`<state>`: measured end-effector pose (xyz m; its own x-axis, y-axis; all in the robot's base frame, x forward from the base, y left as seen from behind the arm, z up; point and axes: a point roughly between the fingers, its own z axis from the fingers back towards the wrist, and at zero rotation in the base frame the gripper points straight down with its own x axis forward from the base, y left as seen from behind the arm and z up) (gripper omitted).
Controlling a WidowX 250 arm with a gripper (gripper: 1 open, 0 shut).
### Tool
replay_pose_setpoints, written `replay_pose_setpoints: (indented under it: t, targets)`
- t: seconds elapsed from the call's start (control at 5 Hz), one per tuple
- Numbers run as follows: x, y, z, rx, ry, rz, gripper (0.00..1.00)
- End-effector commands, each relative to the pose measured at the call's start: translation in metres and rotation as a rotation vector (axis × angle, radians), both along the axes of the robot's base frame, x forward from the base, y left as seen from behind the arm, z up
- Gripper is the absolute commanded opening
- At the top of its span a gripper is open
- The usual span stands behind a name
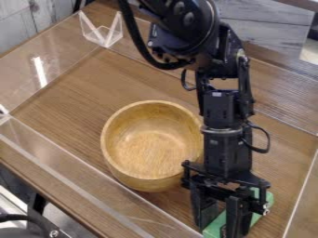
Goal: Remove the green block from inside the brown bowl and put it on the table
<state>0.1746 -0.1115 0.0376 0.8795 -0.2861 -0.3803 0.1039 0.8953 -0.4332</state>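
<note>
Placing step is in hand: my hand (231, 212) pinches the green block (250, 210) at the bench (87, 93), four o'clock of the empty brown bowl (152, 146); next I must spread the fingers.

Green block (244, 219) on table (112, 84) beside empty brown bowl (149, 144).

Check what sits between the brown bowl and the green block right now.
The gripper itself: in the camera view its black fingers stand between the brown bowl and the green block.
</note>
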Motion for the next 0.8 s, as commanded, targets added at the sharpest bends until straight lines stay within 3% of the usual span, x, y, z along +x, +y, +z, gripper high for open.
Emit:
replay_pose_setpoints:
  t: [0.0, 0.6]
  targets:
    - [0.0062, 0.0024, 0.0043, -0.003, -0.011, -0.004, 0.00]
    - [0.0057, 0.0062, 0.0039, 0.000, 0.047, -0.016, 0.00]
